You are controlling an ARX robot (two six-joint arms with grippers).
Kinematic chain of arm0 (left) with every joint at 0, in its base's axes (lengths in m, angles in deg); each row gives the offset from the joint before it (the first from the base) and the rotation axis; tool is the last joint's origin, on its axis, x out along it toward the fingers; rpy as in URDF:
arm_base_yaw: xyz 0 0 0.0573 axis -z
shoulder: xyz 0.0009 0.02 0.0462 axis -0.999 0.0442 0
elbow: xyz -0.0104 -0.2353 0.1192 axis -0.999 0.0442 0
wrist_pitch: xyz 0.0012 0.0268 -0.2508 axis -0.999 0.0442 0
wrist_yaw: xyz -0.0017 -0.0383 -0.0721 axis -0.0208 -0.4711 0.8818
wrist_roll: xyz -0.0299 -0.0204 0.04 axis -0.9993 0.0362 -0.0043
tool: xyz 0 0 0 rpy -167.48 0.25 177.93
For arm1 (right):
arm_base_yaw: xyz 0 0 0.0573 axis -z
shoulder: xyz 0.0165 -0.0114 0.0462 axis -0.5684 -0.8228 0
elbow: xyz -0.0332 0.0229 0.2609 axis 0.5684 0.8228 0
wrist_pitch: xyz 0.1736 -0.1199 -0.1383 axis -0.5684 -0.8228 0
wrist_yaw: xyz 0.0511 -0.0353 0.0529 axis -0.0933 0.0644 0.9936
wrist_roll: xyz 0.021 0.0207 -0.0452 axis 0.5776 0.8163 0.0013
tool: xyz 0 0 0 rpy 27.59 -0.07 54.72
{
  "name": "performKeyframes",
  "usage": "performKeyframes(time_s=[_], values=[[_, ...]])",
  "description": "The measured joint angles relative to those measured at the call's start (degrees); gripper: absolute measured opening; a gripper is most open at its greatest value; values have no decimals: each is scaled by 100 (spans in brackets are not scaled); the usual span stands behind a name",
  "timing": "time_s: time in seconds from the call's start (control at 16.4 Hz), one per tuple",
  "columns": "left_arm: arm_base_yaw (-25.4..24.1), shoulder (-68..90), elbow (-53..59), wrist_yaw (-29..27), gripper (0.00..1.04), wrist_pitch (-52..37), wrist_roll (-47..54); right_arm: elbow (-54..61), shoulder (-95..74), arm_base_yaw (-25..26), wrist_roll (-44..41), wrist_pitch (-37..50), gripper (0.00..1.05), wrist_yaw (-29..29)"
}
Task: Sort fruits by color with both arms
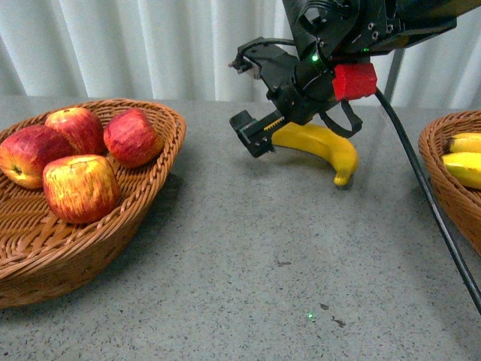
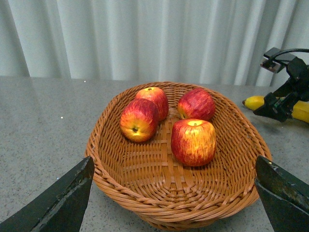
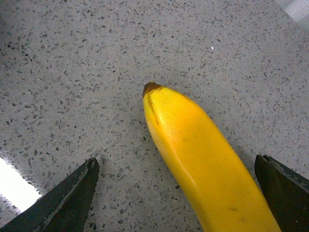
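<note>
Several red apples (image 1: pixel 80 186) streaked with yellow lie in the left wicker basket (image 1: pixel 154 203). One yellow banana (image 1: pixel 325 146) lies on the grey table, behind the right gripper. My right gripper (image 1: pixel 248 98) is open and hovers low over the banana's brown-tipped end; in the right wrist view the banana (image 3: pixel 203 159) lies between its open fingers (image 3: pixel 72 198), untouched. My left gripper (image 2: pixel 174 160) is open and empty, just in front of the apple basket (image 2: pixel 145 193). The left arm is out of the front view.
A second wicker basket (image 1: pixel 443 188) at the right edge holds two bananas (image 1: pixel 466 167). The right arm's black cable (image 1: pixel 436 218) runs down across the table beside it. White curtains hang behind the table. The right gripper also shows in the left wrist view (image 2: pixel 285 87).
</note>
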Motion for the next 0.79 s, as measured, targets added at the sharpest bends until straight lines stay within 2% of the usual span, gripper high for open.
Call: performKeyframes(time_s=[0.18,0.24,0.55,0.61,0.79], values=[[0,0,0,2,98,0,0,-107,-66,-63,-149,-160,98,-114],[0,0,0,0,98,-2,0,-138,-76,-70,-153,-179,92,-184],[0,0,0,0,98,0,0,-208,-125,-87,-157,52,39,-264],[0,0,0,0,98,0,0,-177,-125,-85,-125,168,31,-264],[0,0,0,0,98,-2,0,-44,-31,33,76,595,28,-197]])
